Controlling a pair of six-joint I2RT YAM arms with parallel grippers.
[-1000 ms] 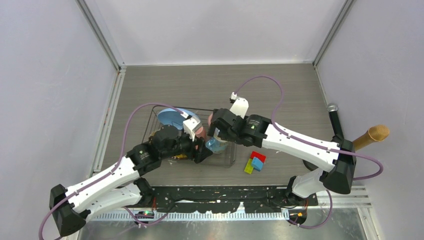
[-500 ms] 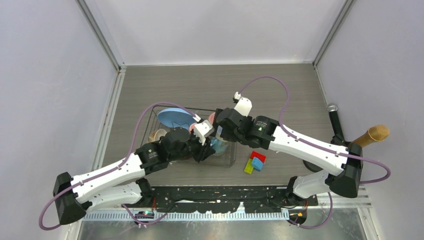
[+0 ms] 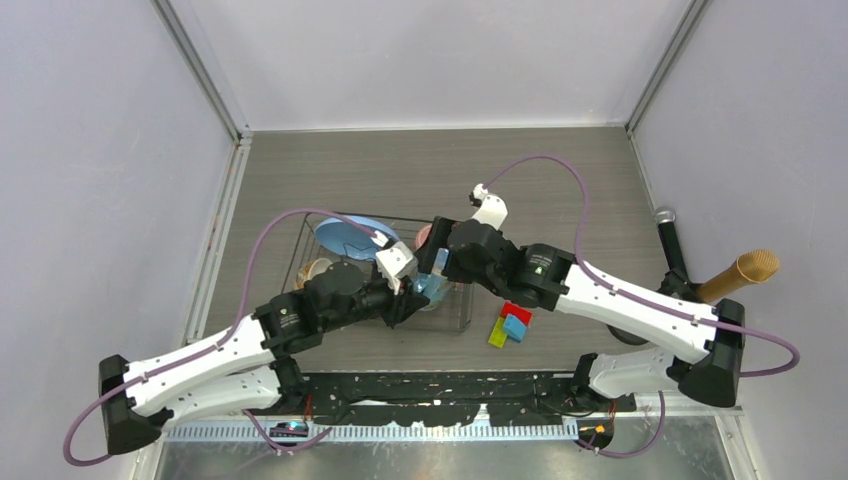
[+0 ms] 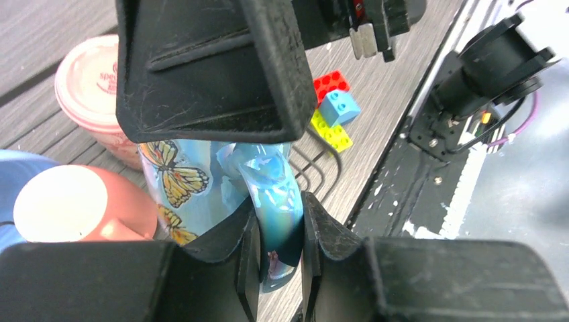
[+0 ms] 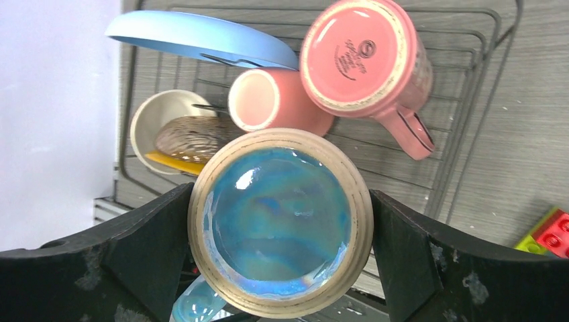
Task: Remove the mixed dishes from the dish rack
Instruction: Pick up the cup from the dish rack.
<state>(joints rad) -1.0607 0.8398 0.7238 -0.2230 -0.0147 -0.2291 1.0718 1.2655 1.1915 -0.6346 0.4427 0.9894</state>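
Observation:
The blue mug (image 5: 278, 221) hangs upside down, base toward the right wrist camera, over the dish rack (image 3: 462, 322). My right gripper (image 5: 280, 221) spans its body, and both wide-set fingers press its sides. My left gripper (image 4: 280, 208) is shut on the mug's handle (image 4: 272, 191), with a pad touching each side. In the rack below are the light blue plate (image 5: 194, 33), the speckled pink mug (image 5: 359, 57), the salmon mug (image 5: 268, 100) and the cream bowl (image 5: 158, 121). The yellow patterned plate (image 5: 191, 137) rests in the bowl.
Red, blue and yellow blocks (image 3: 512, 325) lie on the table just right of the rack. A black stick with a grey tip (image 3: 668, 240) and a tan cylinder (image 3: 745, 272) stand at the right edge. Walls close in on the left, back and right.
My left gripper has closed from wide open onto the blue mug's handle. The right gripper has stayed around the mug's body, and its arm has shifted slightly right.

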